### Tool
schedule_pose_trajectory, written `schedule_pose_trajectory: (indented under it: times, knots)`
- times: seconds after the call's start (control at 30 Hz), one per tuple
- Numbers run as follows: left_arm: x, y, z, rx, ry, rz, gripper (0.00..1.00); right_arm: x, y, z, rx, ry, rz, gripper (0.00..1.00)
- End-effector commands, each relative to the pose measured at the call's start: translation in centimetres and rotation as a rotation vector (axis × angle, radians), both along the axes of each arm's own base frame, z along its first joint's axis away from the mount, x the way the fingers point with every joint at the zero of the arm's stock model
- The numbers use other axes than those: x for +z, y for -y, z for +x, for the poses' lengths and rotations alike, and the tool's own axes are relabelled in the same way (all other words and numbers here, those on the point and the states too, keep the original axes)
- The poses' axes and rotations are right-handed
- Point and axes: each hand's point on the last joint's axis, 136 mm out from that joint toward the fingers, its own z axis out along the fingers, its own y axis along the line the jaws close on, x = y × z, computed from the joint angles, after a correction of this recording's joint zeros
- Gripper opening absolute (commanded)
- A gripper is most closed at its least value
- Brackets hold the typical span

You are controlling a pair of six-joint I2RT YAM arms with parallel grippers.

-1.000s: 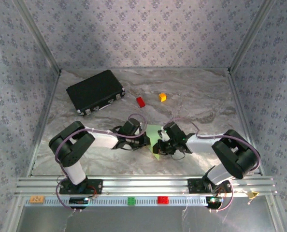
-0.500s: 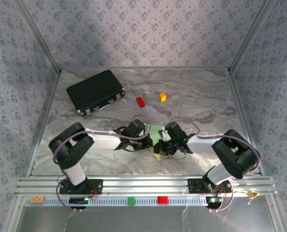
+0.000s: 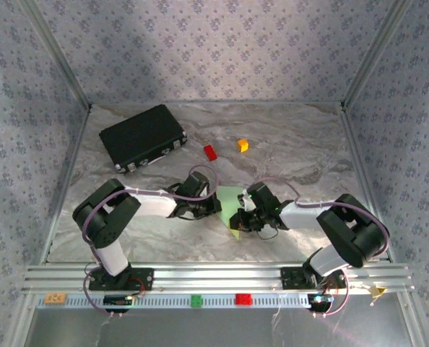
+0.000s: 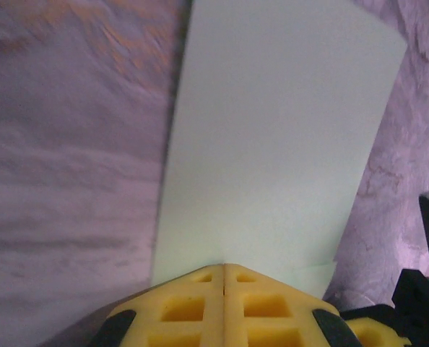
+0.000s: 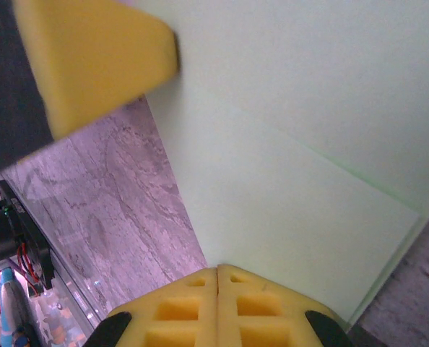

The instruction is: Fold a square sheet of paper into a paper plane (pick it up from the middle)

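The marbled table [image 3: 301, 144] carries the left arm [image 3: 146, 204] and the right arm [image 3: 308, 212]. Both are bent low and reach inward to meet over the square sheet of paper [image 3: 229, 196], which lies folded flat. A black case [image 3: 142, 136] sits well beyond the sheet, off to its left. The left tool [image 4: 223, 267] has its pads pressed together, tips touching the sheet's left edge. The right tool [image 5: 218, 271] is also pressed together, tips on the sheet's near end. A red block [image 3: 210, 152] and an orange block [image 3: 243, 144] lie beyond the sheet.

The pale green sheet of paper [image 3: 230, 199] lies flat, creased and folded over.
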Motion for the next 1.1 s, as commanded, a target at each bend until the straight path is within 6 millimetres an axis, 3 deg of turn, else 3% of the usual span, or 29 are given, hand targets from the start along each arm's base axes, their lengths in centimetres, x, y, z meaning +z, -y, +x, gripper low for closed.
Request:
schedule_pose_trajectory:
  times: [0.0, 0.2, 0.43, 0.67, 0.93, 1.07]
  knots:
    - [-1.5, -2.0, 1.2, 0.045, 0.022, 0.037, 0.00, -3.4, 3.4, -1.8, -0.033, -0.078, -0.154, 0.00]
    - [-0.6, -2.8, 2.1, 0.079, 0.039, 0.008, 0.00, -3.3, 3.4, -1.7, -0.032, -0.077, -0.146, 0.00]
    - [2.2, -3.4, 2.3, 0.091, 0.102, -0.011, 0.00, -3.1, 3.2, -1.8, -0.009, -0.081, -0.125, 0.00]
    - [4.3, -1.5, 0.5, 0.011, 0.148, -0.055, 0.00, -3.0, 3.1, -1.5, -0.007, -0.078, -0.125, 0.00]
    - [1.6, 1.9, -2.3, -0.085, 0.091, -0.089, 0.00, -3.1, 3.2, -1.4, -0.014, -0.080, -0.130, 0.00]
    - [-0.9, 1.2, -2.1, -0.060, 0.058, -0.030, 0.00, -3.1, 3.3, -1.4, -0.015, -0.081, -0.131, 0.00]
